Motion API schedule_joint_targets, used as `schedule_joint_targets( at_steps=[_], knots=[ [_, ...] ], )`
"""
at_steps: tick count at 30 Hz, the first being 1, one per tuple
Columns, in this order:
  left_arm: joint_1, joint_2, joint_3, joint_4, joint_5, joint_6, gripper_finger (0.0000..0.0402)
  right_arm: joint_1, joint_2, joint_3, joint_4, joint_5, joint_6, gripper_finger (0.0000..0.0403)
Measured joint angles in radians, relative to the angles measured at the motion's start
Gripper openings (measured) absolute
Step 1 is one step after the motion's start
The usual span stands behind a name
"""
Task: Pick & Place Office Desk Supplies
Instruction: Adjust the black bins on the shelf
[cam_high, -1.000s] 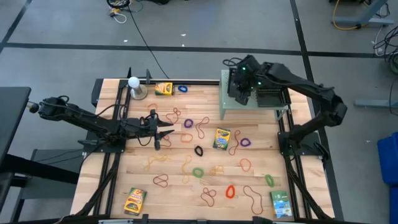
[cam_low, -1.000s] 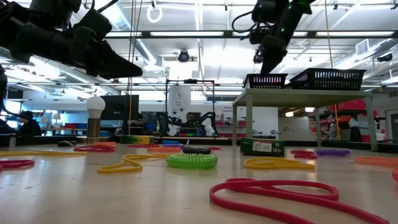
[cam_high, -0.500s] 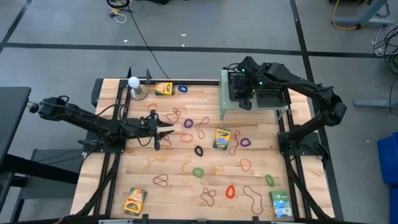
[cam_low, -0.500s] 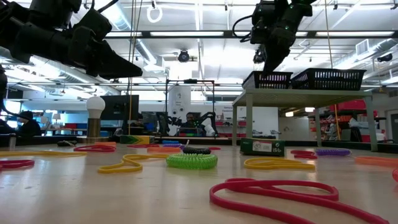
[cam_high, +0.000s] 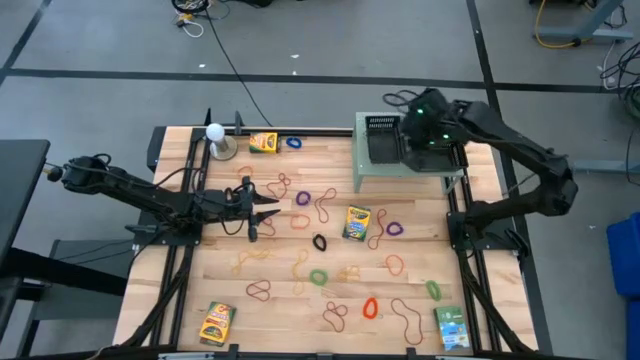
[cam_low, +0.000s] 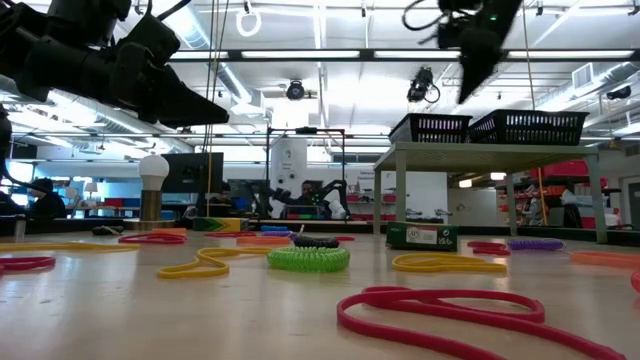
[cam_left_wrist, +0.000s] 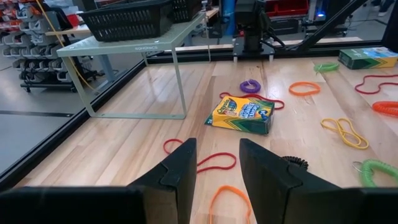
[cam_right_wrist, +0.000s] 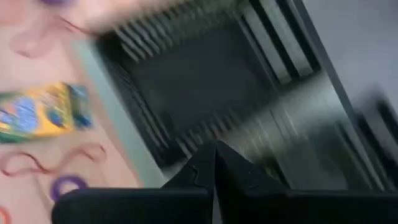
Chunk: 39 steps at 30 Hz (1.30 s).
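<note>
Crayon boxes lie flat on the table: one mid-table (cam_high: 357, 222) (cam_left_wrist: 241, 114), one at the far edge (cam_high: 263, 142), two at the near edge (cam_high: 217, 320) (cam_high: 452, 327). Many coloured rubber bands (cam_high: 318, 276) are scattered around them. My left gripper (cam_high: 265, 212) (cam_left_wrist: 214, 171) hovers open and nearly level over the table's left half, above a red band (cam_left_wrist: 214, 162), with nothing between its fingers. My right gripper (cam_high: 420, 140) (cam_right_wrist: 214, 168) is shut and points steeply down, high above the black baskets (cam_high: 385, 145). It holds nothing.
Two black mesh baskets (cam_low: 435, 128) (cam_low: 528, 126) sit on a grey-green stand (cam_high: 362, 175) (cam_left_wrist: 124, 50) at the far right. A white ball on a small stand (cam_high: 215, 133) (cam_low: 153, 172) is at the far left. Dark frame rails run along the table's sides.
My right gripper has risen from the left basket and moved toward the table's right edge, staying shut, and now stands high above the baskets. The left arm and the things on the table have kept still.
</note>
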Motion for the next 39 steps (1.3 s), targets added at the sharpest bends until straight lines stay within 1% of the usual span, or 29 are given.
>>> schedule_joint_targets(
  at_steps=[3, 6, 11, 13, 20, 24, 28, 32, 36, 39],
  knots=[
    [0.000, 0.000, 0.000, 0.000, 0.000, 0.000, 0.0128, -0.022, -0.010, 0.000, -0.104, 0.068, 0.062, 0.0004],
    [0.000, 0.000, 0.000, 0.000, 0.000, 0.000, 0.0128, -0.041, -0.011, -0.006, -0.132, 0.086, 0.088, 0.0004],
    [0.000, 0.000, 0.000, 0.000, 0.000, -0.004, 0.0128, -0.068, -0.005, -0.049, -0.106, 0.016, 0.085, 0.0003],
    [0.000, 0.000, 0.000, 0.000, 0.000, -0.008, 0.0128, -0.075, -0.005, -0.063, -0.096, 0.009, 0.078, 0.0004],
    [0.000, 0.000, 0.000, 0.000, 0.000, -0.008, 0.0128, -0.077, -0.006, -0.071, -0.064, -0.078, 0.076, 0.0004],
    [0.000, 0.000, 0.000, 0.000, 0.000, -0.009, 0.0128, -0.077, -0.006, -0.071, -0.051, -0.111, 0.077, 0.0004],
    [0.000, 0.000, 0.000, 0.000, 0.000, -0.010, 0.0128, -0.077, -0.005, -0.071, -0.052, -0.098, 0.077, 0.0004],
    [0.000, 0.000, 0.000, 0.000, 0.000, -0.010, 0.0128, -0.077, -0.006, -0.071, -0.062, -0.013, 0.080, 0.0004],
    [0.000, 0.000, 0.000, 0.000, 0.000, -0.010, 0.0128, -0.078, 0.005, -0.071, -0.079, -0.015, 0.086, 0.0004],
    [0.000, 0.000, 0.000, 0.000, 0.000, -0.010, 0.0128, -0.078, 0.024, -0.071, -0.081, -0.039, 0.086, 0.0004]
  ],
)
